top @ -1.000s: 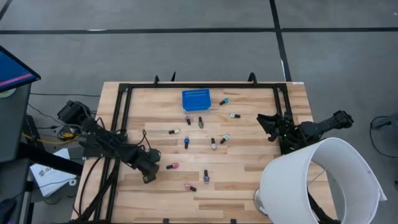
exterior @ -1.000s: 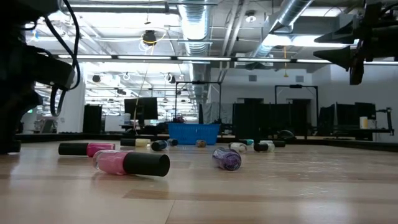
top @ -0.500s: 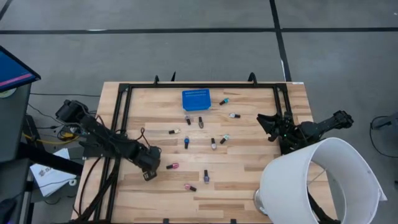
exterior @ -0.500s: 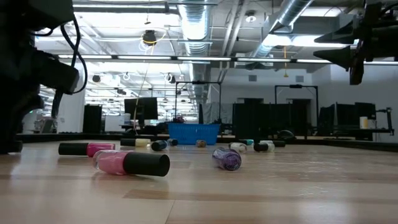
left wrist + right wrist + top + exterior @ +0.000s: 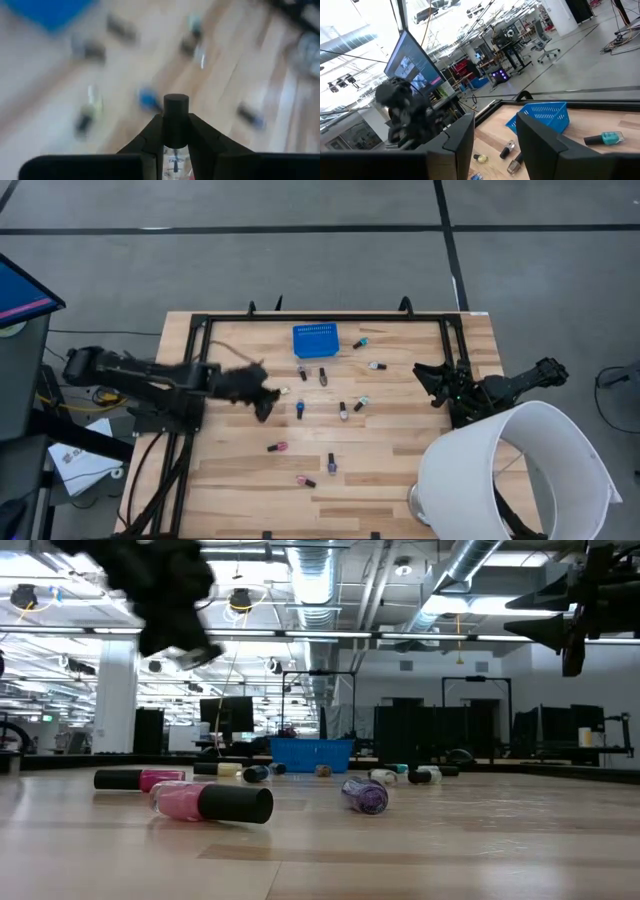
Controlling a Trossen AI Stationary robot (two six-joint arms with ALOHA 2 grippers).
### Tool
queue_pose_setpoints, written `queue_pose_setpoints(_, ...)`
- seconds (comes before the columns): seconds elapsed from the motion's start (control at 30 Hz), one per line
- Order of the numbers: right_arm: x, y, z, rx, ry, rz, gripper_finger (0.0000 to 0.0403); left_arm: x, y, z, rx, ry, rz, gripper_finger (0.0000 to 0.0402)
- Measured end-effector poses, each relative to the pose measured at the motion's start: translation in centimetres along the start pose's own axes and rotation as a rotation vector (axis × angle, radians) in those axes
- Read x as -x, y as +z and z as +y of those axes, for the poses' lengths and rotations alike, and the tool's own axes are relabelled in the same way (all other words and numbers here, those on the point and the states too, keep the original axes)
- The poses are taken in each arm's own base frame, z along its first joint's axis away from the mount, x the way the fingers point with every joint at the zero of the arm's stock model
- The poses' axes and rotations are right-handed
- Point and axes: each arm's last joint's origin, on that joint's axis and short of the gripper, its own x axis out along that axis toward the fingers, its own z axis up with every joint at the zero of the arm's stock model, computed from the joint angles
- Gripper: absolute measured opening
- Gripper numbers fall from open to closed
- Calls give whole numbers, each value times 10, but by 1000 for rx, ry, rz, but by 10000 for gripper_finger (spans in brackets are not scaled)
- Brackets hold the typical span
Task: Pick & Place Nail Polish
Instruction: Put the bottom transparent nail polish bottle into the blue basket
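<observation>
My left gripper point(image 5: 264, 406) hangs above the table's left-middle, shut on a small nail polish bottle point(image 5: 175, 150) with a pale clear body and a dark cap point(image 5: 176, 111). In the low view the left gripper point(image 5: 178, 640) shows blurred, high at the left. Several other nail polish bottles lie on their sides on the wood, among them a pink one point(image 5: 277, 447), a purple one point(image 5: 330, 464) and a blue one point(image 5: 300, 409). The blue mesh basket point(image 5: 315, 340) stands at the far middle. My right gripper point(image 5: 428, 372) waits open at the table's right edge. My left gripper pinches the bottle between its two fingers point(image 5: 150, 135), at the neck where cap and clear body point(image 5: 175, 159) meet. The bottle lies along the fingers, with the cap reaching out past the fingertips. It is lifted clear of the table.
A black frame point(image 5: 200, 330) runs along the table's far and left sides. A large white cylinder point(image 5: 515, 470) stands at the near right corner. Bare wood lies between the scattered bottles and the near edge.
My left gripper has risen from the table's near left and swung toward the far edge and the right, tipping up from a steep downward slant. It now hangs over the bottles at the left-middle. The pink bottle beside its former place has stayed put.
</observation>
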Motion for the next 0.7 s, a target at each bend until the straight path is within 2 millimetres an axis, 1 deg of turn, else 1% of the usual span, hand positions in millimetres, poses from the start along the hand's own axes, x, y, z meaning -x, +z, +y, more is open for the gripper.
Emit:
queue_pose_setpoints(0.2,0,0,0,-1,0,0,143,-13,60,17,-118,30,-141,49)
queue_pose_setpoints(0.4,0,0,0,-1,0,-1,142,-44,114,35,-228,76,-142,49)
queue_pose_setpoints(0.47,0,0,0,-1,0,0,140,-59,128,41,-249,91,-127,49)
queue_pose_setpoints(0.57,0,0,0,-1,0,0,139,-82,144,51,-272,109,-98,49)
queue_pose_setpoints(0.7,0,0,0,-1,0,-1,141,-111,155,68,-274,127,-50,49)
